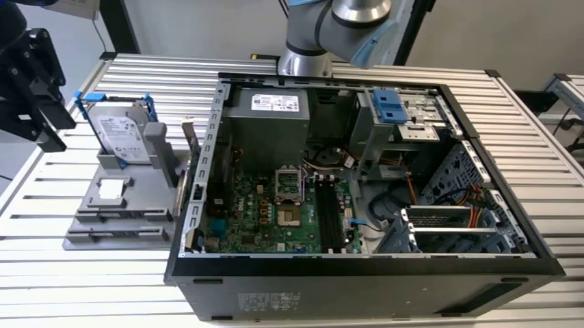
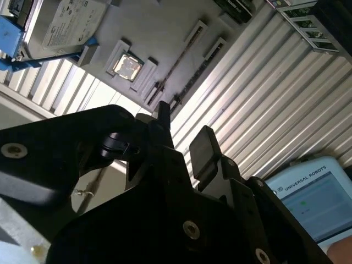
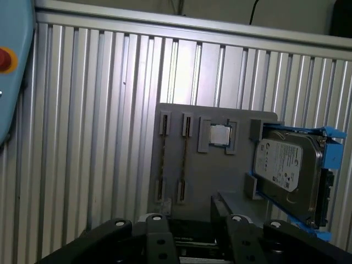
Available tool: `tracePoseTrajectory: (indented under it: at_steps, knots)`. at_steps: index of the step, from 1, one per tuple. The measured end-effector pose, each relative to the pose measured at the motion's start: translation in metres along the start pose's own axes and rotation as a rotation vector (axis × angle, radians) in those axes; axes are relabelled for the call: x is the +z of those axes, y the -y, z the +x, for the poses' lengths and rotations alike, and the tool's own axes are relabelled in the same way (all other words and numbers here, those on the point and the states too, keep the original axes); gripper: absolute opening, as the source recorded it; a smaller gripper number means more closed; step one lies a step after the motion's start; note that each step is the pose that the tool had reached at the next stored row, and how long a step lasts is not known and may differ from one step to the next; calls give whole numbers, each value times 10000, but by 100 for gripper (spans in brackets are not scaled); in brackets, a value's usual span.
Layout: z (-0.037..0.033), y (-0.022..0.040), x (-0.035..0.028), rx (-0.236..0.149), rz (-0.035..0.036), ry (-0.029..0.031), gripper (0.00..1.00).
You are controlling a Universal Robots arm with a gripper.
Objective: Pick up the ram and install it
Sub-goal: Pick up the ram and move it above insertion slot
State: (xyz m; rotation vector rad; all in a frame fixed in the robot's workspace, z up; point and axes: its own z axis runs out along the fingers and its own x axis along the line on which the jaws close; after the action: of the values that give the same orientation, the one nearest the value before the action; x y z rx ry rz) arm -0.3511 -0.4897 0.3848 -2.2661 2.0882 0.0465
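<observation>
Grey plastic holder (image 3: 214,181) on the ribbed counter (image 3: 88,137) keeps the ram (image 3: 184,158) on edge in a narrow slot. Black gripper (image 3: 190,219) hovers above the holder, jaws apart and empty, clear of the ram.

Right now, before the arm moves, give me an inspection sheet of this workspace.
surface: ribbed metal table, carrying the holder and the case.
job's things: ram on edge in a holder slot, second stick beside it; the black slots on the motherboard look unfilled.
clutter: hard drive in a blue frame, chip and upright card, all on the holder.
grippers: gripper open, empty, apart from the ram.
cables: bundles inside the case.
surroundings: arm base behind the case; pendant at the table's edge.
</observation>
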Motion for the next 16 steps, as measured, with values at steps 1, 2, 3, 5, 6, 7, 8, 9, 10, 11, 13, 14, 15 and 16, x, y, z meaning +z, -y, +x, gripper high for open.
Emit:
tracePoseTrajectory:
  at_steps: [1,2,3,5,6,7,8,9,10,11,13,14,15,16]
  knots:
    - [0,0,0,0,0,0,100]
    - [0,0,0,5,-2,-3,100]
    - [0,-1,4,60,-22,-15,100]
    - [1,-2,18,187,-101,-22,100]
    - [1,-2,28,251,-122,-22,100]
    - [2,-2,45,296,-125,-23,100]
    - [4,-2,62,313,-126,-23,100]
    - [5,-2,81,322,-126,-23,100]
    - [6,-2,99,340,-125,-24,100]
    - [8,-3,117,360,-125,-23,100]
    - [10,-4,153,378,-132,-23,100]
    - [12,-5,191,380,-139,-23,100]
    - [13,-5,210,380,-139,-23,100]
    - [14,-6,227,380,-140,-24,100]
